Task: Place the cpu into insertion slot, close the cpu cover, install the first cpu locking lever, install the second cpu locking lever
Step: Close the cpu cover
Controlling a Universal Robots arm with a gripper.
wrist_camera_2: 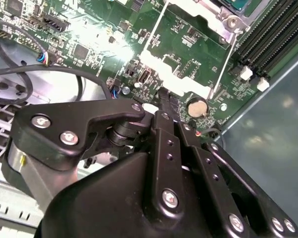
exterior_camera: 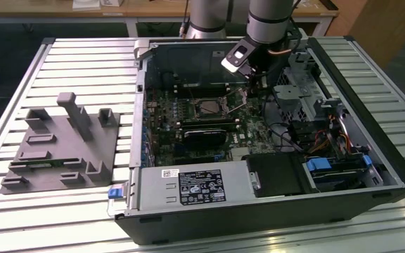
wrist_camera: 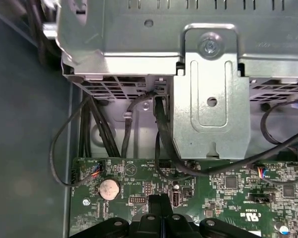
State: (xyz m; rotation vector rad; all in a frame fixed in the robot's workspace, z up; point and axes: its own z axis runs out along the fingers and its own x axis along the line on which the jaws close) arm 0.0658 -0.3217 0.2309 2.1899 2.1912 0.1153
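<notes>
Gripper (wrist_camera_2: 166, 101) near the insertion slot (exterior_camera: 210, 108)

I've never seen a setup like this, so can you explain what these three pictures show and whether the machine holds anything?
The machine is a robot arm with a two-fingered gripper at its end. The exterior view looks from off the arm at a slatted metal table. On it lie an open computer case and, towards the exterior view's left, a grey moulded fixture. The arm reaches down into the case, close to the insertion slot, the small square socket on the green circuit board. Both wrist views come from cameras riding on the arm, looking past the black fingers at the board and a round coin battery. The fingers are closed together close to the board, and I see nothing held between them.
</notes>
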